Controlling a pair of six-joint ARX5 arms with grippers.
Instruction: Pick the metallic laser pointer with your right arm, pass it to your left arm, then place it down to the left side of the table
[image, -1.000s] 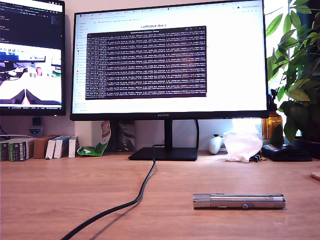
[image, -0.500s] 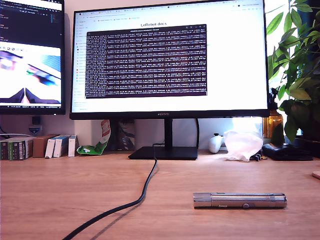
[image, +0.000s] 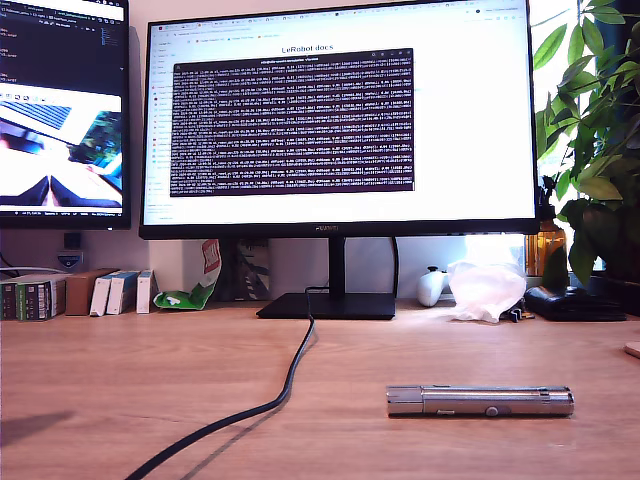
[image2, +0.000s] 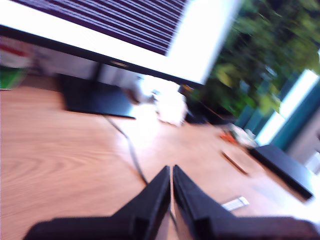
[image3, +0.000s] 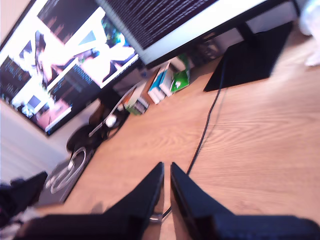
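Observation:
The metallic laser pointer lies flat on the wooden table toward the exterior view's right, and nothing touches it. Neither arm shows in the exterior view. My first gripper hangs above the table with its black jaws together and nothing between them. A short pale silvery bar beside it may be the pointer, but it is too blurred to tell. My second gripper is likewise shut and empty, over the black cable.
The black cable runs from the monitor stand toward the table's front. Boxes and books line the back at the exterior view's left. A crumpled plastic bag and a plant stand at its right.
The pointer has not moved. A faint shadow has appeared on the table at the exterior view's lower left, and the camera picture on the side monitor has shifted.

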